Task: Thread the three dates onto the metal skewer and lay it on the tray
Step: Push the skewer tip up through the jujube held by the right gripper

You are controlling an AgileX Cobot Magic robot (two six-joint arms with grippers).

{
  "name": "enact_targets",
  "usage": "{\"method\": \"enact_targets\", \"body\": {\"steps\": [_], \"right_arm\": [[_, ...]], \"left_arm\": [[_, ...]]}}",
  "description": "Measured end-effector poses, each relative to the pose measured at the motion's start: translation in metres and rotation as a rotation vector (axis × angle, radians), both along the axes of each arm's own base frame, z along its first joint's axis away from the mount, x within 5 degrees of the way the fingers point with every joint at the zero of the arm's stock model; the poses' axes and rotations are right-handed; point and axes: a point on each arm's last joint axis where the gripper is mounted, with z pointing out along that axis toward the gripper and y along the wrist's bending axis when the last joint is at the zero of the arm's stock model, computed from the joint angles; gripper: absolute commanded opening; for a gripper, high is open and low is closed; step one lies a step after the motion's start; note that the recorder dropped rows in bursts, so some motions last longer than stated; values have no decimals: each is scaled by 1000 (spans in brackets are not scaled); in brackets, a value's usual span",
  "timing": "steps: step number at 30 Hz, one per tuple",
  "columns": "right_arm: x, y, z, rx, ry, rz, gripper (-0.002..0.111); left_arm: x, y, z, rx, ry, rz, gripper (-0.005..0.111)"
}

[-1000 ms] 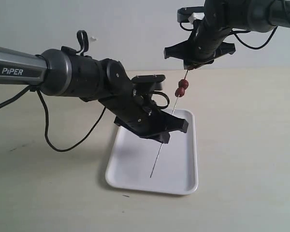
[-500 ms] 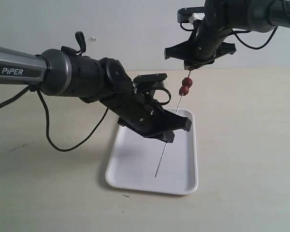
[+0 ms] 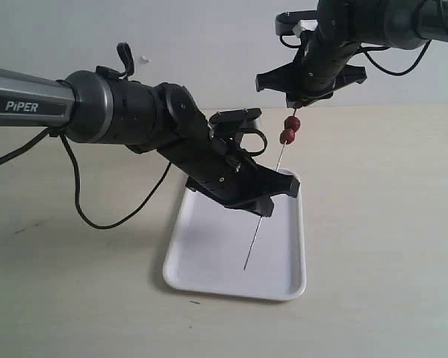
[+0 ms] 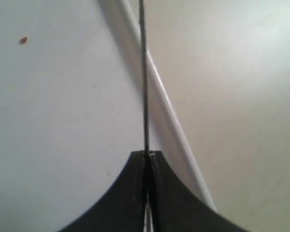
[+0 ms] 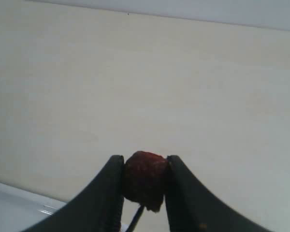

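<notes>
Nearest, the tray (image 3: 201, 261) lies on the worktop (image 3: 373, 246), and nothing has been laid on it yet. Over it the skewer (image 3: 252, 246) is held steeply tilted, lower tip above the tray; contact cannot be told. The rod is pinched at about mid-length by the left hand (image 3: 263, 203), whose jaws are closed tight on it. Further up, two dates (image 3: 287, 136) are seen threaded, touching one another. The third date (image 5: 144, 180) is clamped in the right hand (image 3: 302, 98) at the skewer's top end, apparently already on the rod. Threading is judged nearly done. Release of that date and laying the skewer flat remain.
</notes>
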Motion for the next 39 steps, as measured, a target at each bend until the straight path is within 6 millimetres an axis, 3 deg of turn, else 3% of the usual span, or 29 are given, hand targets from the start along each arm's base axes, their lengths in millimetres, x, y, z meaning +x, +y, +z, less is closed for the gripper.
{"method": "enact_targets", "body": {"steps": [8,39], "right_arm": [[-1,0,-1,-2,10,-2,28],[0,-2,0,-33,5,10,28]], "left_arm": [[1,-2,-22,18,46,9,0],[2,-2,-10,3,7,-4,0]]}}
